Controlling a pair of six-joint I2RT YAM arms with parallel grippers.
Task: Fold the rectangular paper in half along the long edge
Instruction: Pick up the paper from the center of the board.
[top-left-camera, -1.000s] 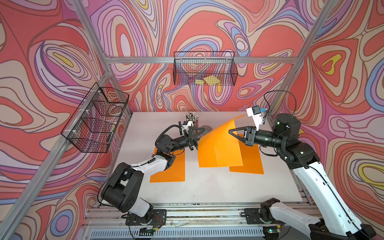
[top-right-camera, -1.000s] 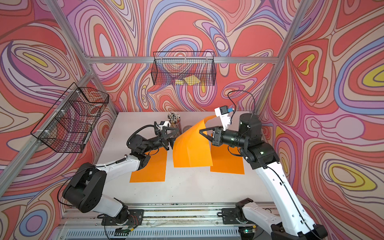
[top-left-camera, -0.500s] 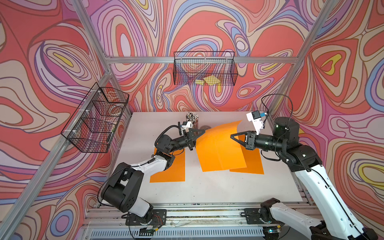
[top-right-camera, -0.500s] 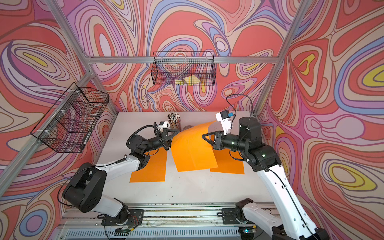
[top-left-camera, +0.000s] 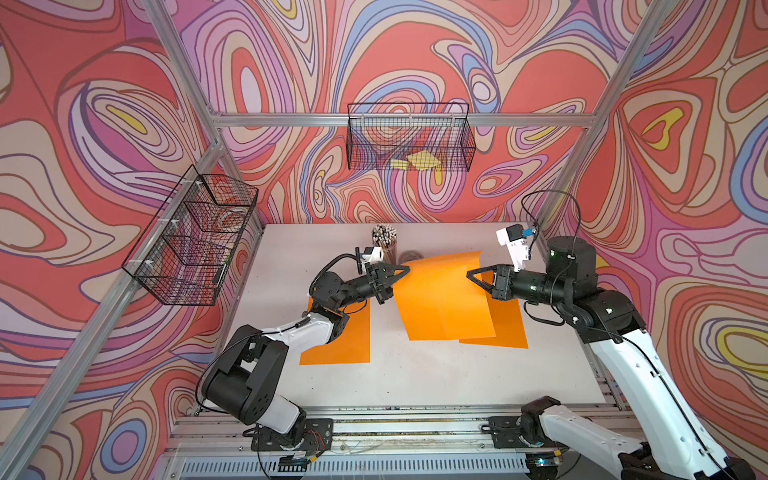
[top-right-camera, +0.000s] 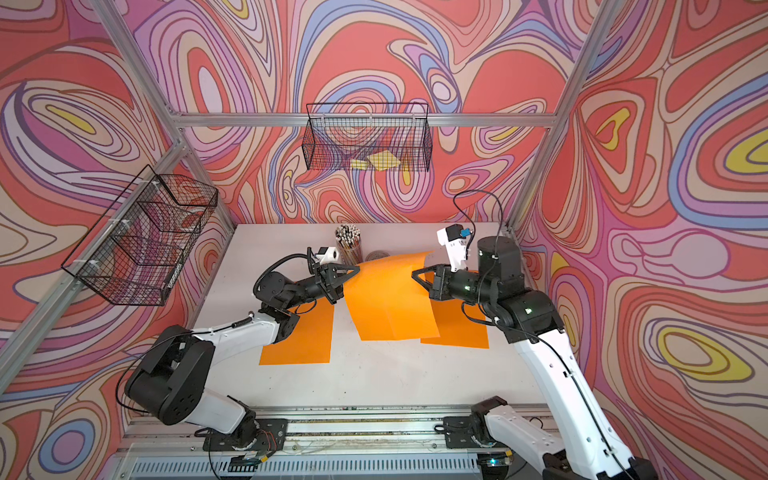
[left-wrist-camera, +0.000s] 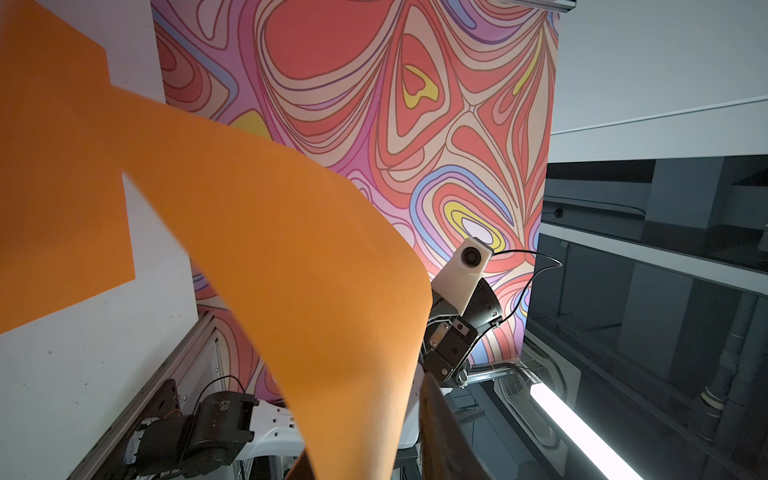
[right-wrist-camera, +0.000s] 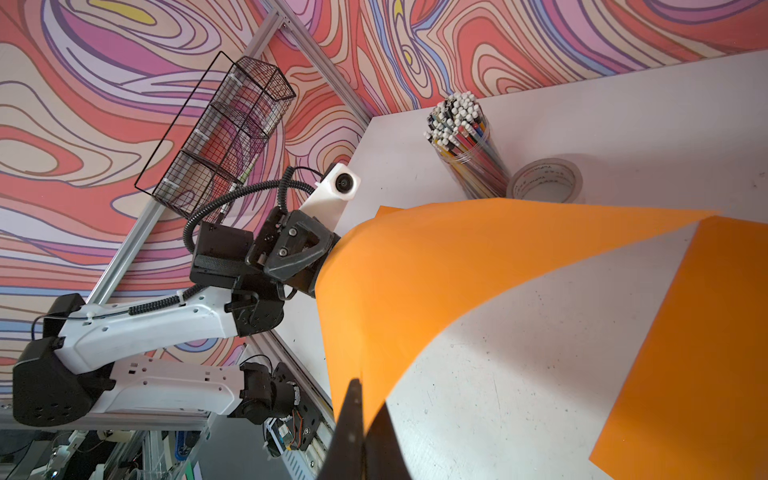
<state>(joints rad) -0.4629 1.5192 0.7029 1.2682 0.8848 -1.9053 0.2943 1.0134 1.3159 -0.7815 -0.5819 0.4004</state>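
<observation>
An orange rectangular paper (top-left-camera: 444, 299) (top-right-camera: 390, 299) hangs between both arms. Its far edge is raised and its near edge hangs free above the table (top-left-camera: 415, 374). My right gripper (top-left-camera: 469, 273) (right-wrist-camera: 359, 390) is shut on the paper's far right corner. My left gripper (top-left-camera: 401, 276) (left-wrist-camera: 365, 469) stands at the paper's far left edge. The sheet passes between its fingers, which still show a gap, so it is open.
A second orange sheet (top-left-camera: 340, 336) lies flat under the left arm. A third (top-left-camera: 505, 324) lies partly under the held paper. A pencil cup (top-left-camera: 384, 241) and a tape roll (top-left-camera: 409, 256) stand behind the paper. Wire baskets (top-left-camera: 195, 237) (top-left-camera: 409, 137) hang on the walls.
The paper has dropped from a steep arch to a flatter slope. The left jaws have narrowed around its edge. The right gripper has drawn back to the right, still holding its corner.
</observation>
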